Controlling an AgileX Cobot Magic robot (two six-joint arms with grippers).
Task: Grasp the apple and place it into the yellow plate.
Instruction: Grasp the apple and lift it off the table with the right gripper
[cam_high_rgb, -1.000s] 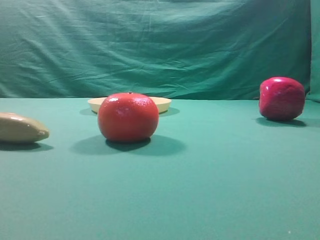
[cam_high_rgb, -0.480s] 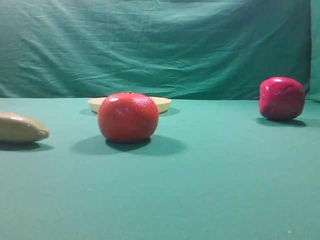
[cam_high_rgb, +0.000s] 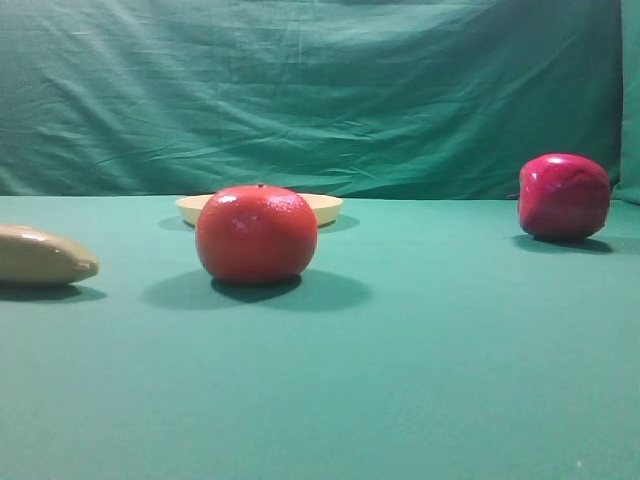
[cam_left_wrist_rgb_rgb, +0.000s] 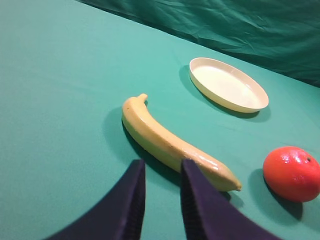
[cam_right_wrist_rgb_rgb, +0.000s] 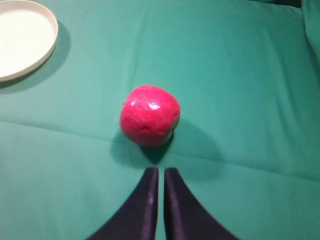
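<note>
The apple (cam_high_rgb: 563, 196) is a glossy crimson fruit at the far right of the green table; in the right wrist view it (cam_right_wrist_rgb_rgb: 149, 115) lies just ahead of my right gripper (cam_right_wrist_rgb_rgb: 161, 172), whose dark fingers are almost together and hold nothing. The yellow plate (cam_high_rgb: 325, 207) sits at the back, partly hidden behind the orange fruit; it also shows in the left wrist view (cam_left_wrist_rgb_rgb: 227, 84) and at the top left of the right wrist view (cam_right_wrist_rgb_rgb: 22, 37). My left gripper (cam_left_wrist_rgb_rgb: 161, 167) hovers near the banana with a narrow gap between its fingers, holding nothing.
An orange-red round fruit (cam_high_rgb: 256, 234) stands in front of the plate, also in the left wrist view (cam_left_wrist_rgb_rgb: 292, 173). A tan banana (cam_high_rgb: 40, 256) lies at the left, seen in the left wrist view (cam_left_wrist_rgb_rgb: 170, 142). A green cloth backdrop (cam_high_rgb: 320, 90) closes the rear.
</note>
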